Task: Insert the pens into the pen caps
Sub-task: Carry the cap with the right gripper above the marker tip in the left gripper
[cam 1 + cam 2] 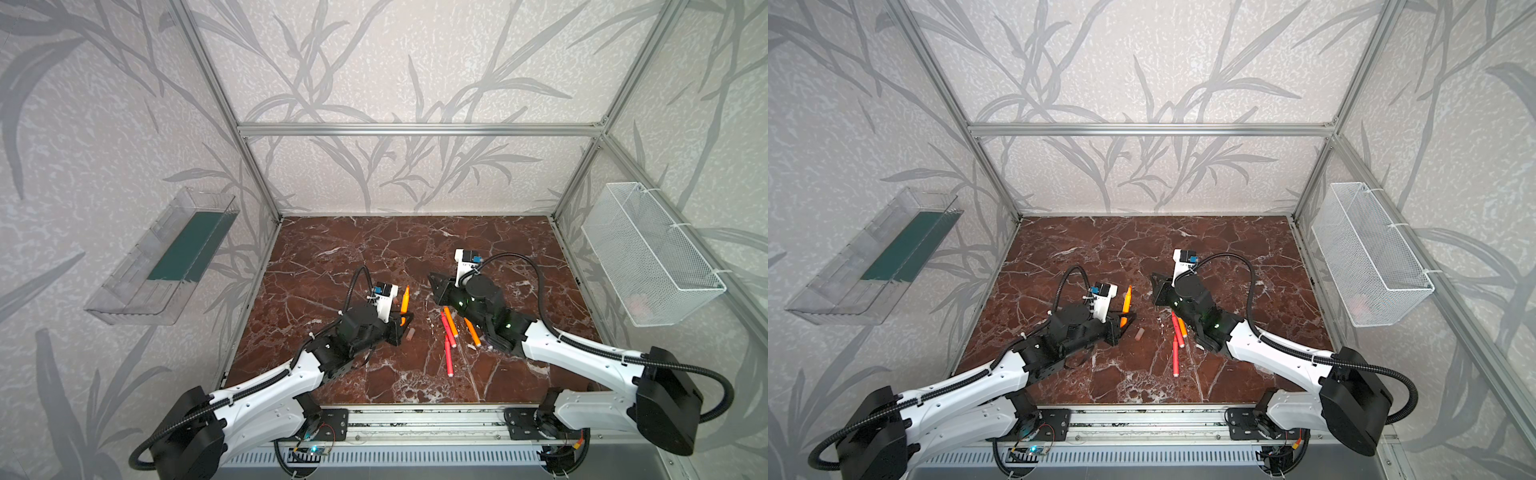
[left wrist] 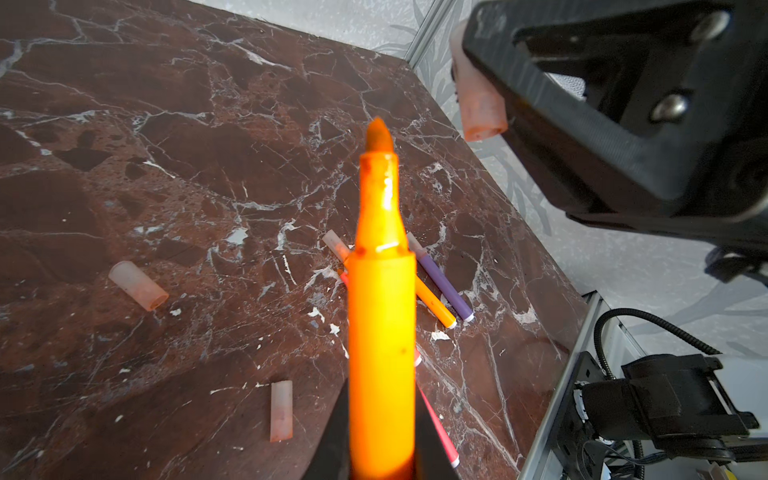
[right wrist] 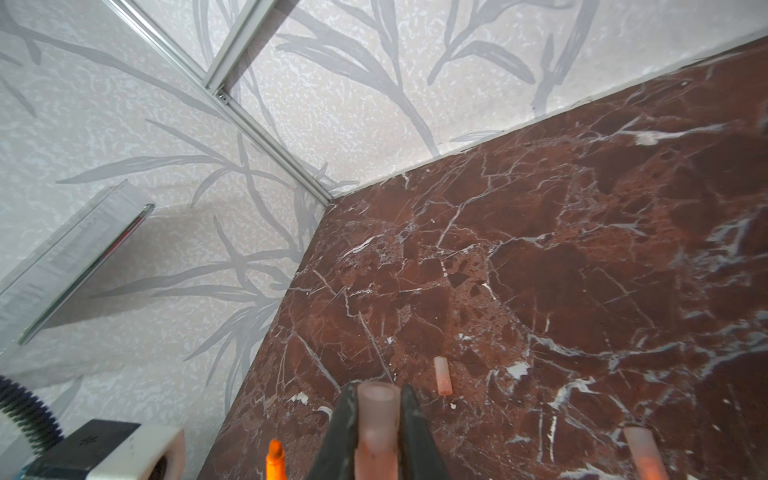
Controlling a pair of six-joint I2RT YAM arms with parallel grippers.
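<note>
Left wrist view: a slim orange marker pen [image 2: 381, 332] fills the middle, with its bare felt tip pointing away from the camera and raised above the tabletop [image 1: 332, 257].
Left end effector [image 2: 381, 432]: pressed together on the lower body of the orange marker pen; only two dark finger edges show beside it.
Right end effector [image 3: 377, 401]: pinching a short translucent pinkish cap [image 3: 377, 419]. The black fingers touch it on both sides and its open mouth faces forward.
Pen and cap: both top views show a gap between the pen tip and the right end effector, so the two are not joined.
Tabletop: red-brown marble with white veins.
Loose caps: a first loose cap [image 2: 139, 286] and a second loose cap [image 2: 281, 411] lie flat on the marble, well apart from each other.
Red-pink pens [image 1: 449, 359]: two lie between the arms, near the right arm, and their ends overlap.
Purple pen [image 2: 444, 286]: lies just beside a lying orange pen [image 2: 432, 305], almost parallel to it. Each of them seems to carry a pale cap on one end.
Second lying orange pen [image 1: 472, 332]: lies close to the right arm.
</note>
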